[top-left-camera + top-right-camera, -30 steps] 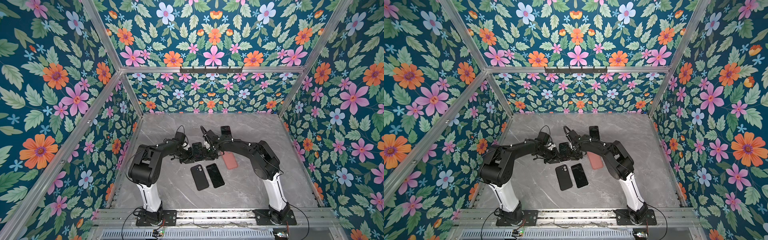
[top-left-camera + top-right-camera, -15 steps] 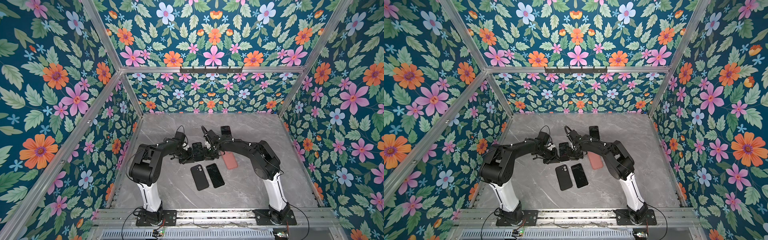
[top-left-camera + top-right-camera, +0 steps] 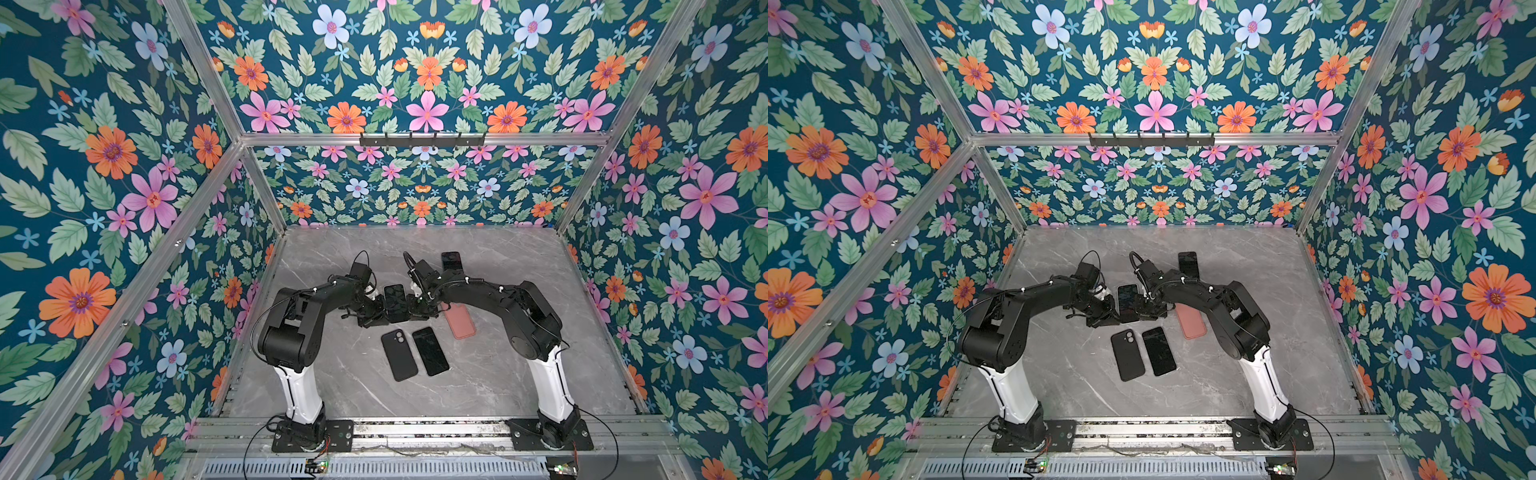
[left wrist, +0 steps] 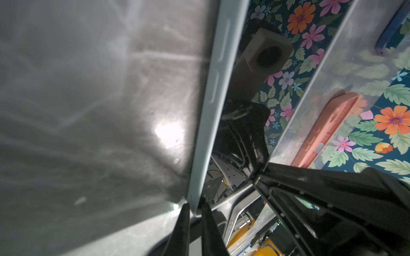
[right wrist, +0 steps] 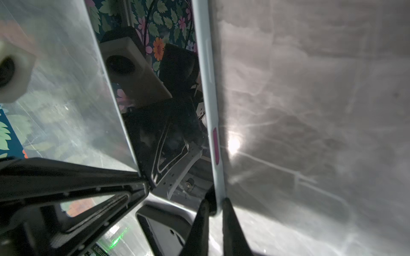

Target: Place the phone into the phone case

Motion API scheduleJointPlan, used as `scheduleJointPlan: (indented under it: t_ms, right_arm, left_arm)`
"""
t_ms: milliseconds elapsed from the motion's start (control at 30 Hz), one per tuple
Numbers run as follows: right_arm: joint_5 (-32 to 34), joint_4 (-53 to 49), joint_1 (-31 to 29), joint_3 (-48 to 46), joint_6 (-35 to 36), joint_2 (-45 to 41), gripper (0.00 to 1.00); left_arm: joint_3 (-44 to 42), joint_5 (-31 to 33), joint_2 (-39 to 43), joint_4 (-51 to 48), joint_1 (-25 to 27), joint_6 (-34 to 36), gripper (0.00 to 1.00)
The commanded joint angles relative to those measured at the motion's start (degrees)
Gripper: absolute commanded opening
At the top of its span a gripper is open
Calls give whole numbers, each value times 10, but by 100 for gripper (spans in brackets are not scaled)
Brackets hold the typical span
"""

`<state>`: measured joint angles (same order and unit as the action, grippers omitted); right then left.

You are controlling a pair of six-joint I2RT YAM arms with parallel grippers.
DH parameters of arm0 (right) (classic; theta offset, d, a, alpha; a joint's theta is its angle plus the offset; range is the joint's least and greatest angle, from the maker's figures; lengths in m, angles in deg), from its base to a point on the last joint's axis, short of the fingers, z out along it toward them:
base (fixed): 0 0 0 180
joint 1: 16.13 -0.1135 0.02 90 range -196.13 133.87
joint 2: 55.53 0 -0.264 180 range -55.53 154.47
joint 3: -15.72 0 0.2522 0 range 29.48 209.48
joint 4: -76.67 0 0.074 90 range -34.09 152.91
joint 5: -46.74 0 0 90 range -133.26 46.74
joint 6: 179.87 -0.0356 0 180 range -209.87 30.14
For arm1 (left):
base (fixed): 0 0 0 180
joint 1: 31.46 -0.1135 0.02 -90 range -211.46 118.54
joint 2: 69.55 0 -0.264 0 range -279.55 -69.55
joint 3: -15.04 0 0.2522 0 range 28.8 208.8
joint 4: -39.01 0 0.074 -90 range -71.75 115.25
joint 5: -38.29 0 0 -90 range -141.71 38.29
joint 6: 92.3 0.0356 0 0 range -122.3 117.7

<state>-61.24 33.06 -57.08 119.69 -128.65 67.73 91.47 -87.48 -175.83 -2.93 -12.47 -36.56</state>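
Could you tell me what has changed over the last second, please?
Nothing has visibly moved in the top views. The left gripper and right gripper flank the phone as before, each pinching one edge in the wrist views. The black case, dark phone, pink case and far phone lie where they were.

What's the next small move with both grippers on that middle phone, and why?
Probably letting go with both grippers and drawing back toward the far end of the phone. The left gripper and right gripper are shut on opposite long sides of the phone, so drawing back without opening first would likely drag it along.
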Motion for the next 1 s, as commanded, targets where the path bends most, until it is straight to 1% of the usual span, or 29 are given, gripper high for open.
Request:
scheduleJointPlan:
  t_ms: [0, 100, 267, 400, 533, 767, 967]
  right_arm:
    - [3, -7, 4, 9, 15, -14, 22]
    - [6, -15, 14, 28, 27, -14, 29]
    - [12, -34, 35, 94, 49, 18, 34]
    - [11, -48, 52, 153, 63, 54, 36]
    - [-1, -50, 64, 191, 67, 80, 36]
    - [-25, -50, 67, 236, 66, 124, 37]
    - [-34, -42, 68, 254, 60, 146, 37]
  left_arm:
    - [26, 19, 10, -22, -8, 17, 18]
    - [71, 35, 13, -43, -19, 26, 26]
    - [146, 45, -29, -71, -30, 45, 33]
    - [188, 42, -69, -80, -37, 51, 34]
    - [220, 45, -97, -90, -42, 56, 34]
    - [241, 37, -135, -90, -49, 61, 36]
    - [250, 31, -160, -85, -50, 61, 36]
